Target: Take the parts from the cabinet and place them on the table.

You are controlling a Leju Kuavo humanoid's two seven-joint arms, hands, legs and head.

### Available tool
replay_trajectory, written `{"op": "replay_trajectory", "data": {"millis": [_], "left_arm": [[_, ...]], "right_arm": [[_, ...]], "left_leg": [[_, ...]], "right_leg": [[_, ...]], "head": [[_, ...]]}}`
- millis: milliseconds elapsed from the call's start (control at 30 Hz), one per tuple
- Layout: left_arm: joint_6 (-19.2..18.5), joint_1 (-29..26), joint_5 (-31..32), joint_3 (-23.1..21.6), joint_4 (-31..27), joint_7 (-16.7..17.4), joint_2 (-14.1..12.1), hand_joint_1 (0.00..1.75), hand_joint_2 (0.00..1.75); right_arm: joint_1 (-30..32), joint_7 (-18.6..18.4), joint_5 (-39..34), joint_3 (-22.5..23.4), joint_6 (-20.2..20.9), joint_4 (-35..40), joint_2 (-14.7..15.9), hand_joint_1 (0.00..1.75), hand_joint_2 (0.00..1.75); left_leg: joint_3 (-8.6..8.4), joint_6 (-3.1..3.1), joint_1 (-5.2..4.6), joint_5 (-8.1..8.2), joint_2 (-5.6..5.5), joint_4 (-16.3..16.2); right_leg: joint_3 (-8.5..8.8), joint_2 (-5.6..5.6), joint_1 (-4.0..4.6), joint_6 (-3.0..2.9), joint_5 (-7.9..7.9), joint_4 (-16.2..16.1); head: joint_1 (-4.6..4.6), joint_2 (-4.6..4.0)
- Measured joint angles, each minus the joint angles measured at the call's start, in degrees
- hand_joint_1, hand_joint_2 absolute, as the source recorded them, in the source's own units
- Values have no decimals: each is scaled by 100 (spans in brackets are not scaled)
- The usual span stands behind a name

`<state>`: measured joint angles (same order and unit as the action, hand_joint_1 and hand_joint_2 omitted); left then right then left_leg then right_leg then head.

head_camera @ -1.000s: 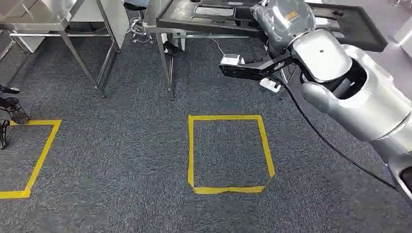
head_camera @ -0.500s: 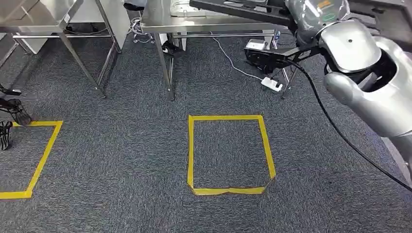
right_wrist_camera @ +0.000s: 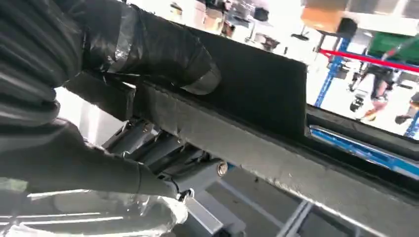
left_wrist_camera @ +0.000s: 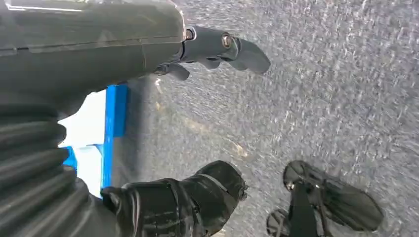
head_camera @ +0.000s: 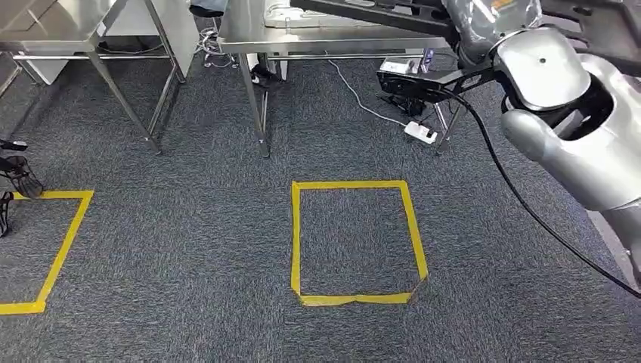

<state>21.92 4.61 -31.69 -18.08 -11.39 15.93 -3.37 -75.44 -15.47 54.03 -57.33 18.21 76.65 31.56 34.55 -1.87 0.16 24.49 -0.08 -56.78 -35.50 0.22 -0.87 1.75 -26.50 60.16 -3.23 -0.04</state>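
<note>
My right hand point(head_camera: 484, 26) grips a flat black part tray point(head_camera: 363, 9) by its edge and holds it level above the steel table point(head_camera: 249, 36) at the top of the head view. Up close in the right wrist view, the thumb point(right_wrist_camera: 163, 54) lies on top of the tray point(right_wrist_camera: 257, 89) and the fingers point(right_wrist_camera: 163, 153) clamp it from beneath. A pale clear item point(head_camera: 286, 13) sits on the table under the tray. My left hand point(left_wrist_camera: 148, 49) hangs over the carpet with its fingers apart and nothing in it.
A yellow tape square point(head_camera: 355, 238) marks the carpet ahead, and a second one point(head_camera: 45, 249) lies at the left. Another steel table point(head_camera: 60, 30) stands at the upper left. A white power strip point(head_camera: 419, 132) and its cable lie by the table legs. Dark wheeled feet point(head_camera: 15, 174) stand at the left edge.
My right arm has shifted the black tray slightly, still above the steel table. In the last half second it barely moved.
</note>
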Motion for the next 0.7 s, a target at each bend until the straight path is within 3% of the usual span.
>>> {"op": "replay_trajectory", "data": {"millis": [33, 100, 133, 167, 200, 267, 300, 333, 367, 433, 500, 533, 600, 633, 667, 700], "left_arm": [[0, 12, 2, 0, 0, 0, 0, 0, 175], [0, 25, 13, -2, 0, 7, 2, 0, 175], [0, 23, 17, -2, 0, 9, 2, 0, 175], [-2, 17, 17, -4, 0, 9, 2, 0, 175], [-11, 9, 20, -2, 0, 9, 2, 0, 175], [-42, 10, 20, -4, 0, 7, 4, 0, 175], [-52, 8, 22, -4, 0, 2, 0, 0, 175], [-54, 27, 24, -4, 0, -6, -7, 0, 175], [-55, 26, 26, -4, 0, -13, -7, 0, 175], [-63, 26, 26, -7, 0, -20, 0, 0, 175], [-61, 22, 20, -7, 0, -20, 2, 0, 175], [-59, 26, 13, -7, 0, -20, 4, 0, 175], [-50, 38, -17, -9, 0, -11, 2, 0, 175], [-50, 38, -26, -9, 0, -4, 4, 0, 175], [-50, 37, -35, -9, 0, 11, 9, 0, 175], [-48, 33, -39, -9, 0, 28, 13, 0, 175]], "right_arm": [[-26, 7, 2, 2, -2, 0, 0, 175, 175], [-16, 9, 7, 7, -4, -7, 9, 175, 175], [18, 11, 7, 7, -2, -13, 9, 175, 175], [46, 13, 7, 7, -2, -20, 11, 175, 175], [63, 26, 7, 7, -2, -26, 11, 175, 175], [51, 42, 9, 7, -9, -37, 11, 175, 175], [57, 48, 15, 7, -15, -46, 11, 175, 175], [44, 66, 22, 7, -35, -57, 0, 175, 175], [66, 96, 39, 4, -55, -83, -17, 175, 175], [95, 146, 76, 2, -122, -173, -92, 175, 175], [84, 181, 116, 2, -182, -247, -175, 175, 175], [78, 197, 133, 2, -234, -300, -234, 175, 175], [78, 251, 164, 0, -297, -404, -367, 175, 175], [82, 282, 170, -13, -304, -459, -424, 175, 175], [87, 315, 175, -18, -308, -516, -490, 175, 175], [86, 345, 181, -20, -313, -562, -555, 175, 175]], "left_leg": [[-10, -27, 5, -1, 2, 10], [-12, -50, 4, 13, -3, -5], [-12, -52, 4, 29, -7, -20], [-15, -50, 9, 49, -9, -36], [-21, -26, 21, 76, -18, -67], [-24, 31, 48, 166, -30, -175], [-4, 79, 43, 218, -34, -224], [50, 123, 3, 255, -47, -315], [52, 142, 9, 248, -49, -281], [27, 180, 20, 239, -50, -252], [60, 232, 34, 343, -36, -361], [184, 259, 34, 477, -22, -613], [662, 294, 43, 812, -23, -1496], [889, 298, 42, 898, -23, -1863], [1008, 286, 42, 837, -23, -1973], [972, 260, 40, 665, -23, -1807]], "right_leg": [[-135, 2, -9, 11, -166, 293], [-592, 2, -19, 36, -528, 1161], [-782, 1, -26, 55, -588, 1472], [-861, -2, -40, 69, -533, 1550], [-798, -3, -62, 85, -320, 1329], [-379, -10, -102, 118, 222, 377], [-246, -10, -111, 134, 210, 77], [-181, 9, -63, 93, 163, 10], [-203, 11, -72, 16, 166, 50], [-212, 21, -43, -55, 160, 51], [-167, 15, -82, -134, 162, 8], [-156, 15, -82, -157, 156, 5], [-145, 20, -64, -200, 139, 6], [-137, 21, -48, -213, 129, 6], [-124, 22, -32, -226, 118, 6], [-106, 25, -16, -230, 106, 6]], "head": [[18, 0], [26, 0], [22, 0], [33, 0], [33, 0], [35, 0], [37, 0], [50, 0], [40, 0], [37, 0], [28, 0], [6, 0], [4, 0], [2, 0], [4, 0], [2, 0]]}}
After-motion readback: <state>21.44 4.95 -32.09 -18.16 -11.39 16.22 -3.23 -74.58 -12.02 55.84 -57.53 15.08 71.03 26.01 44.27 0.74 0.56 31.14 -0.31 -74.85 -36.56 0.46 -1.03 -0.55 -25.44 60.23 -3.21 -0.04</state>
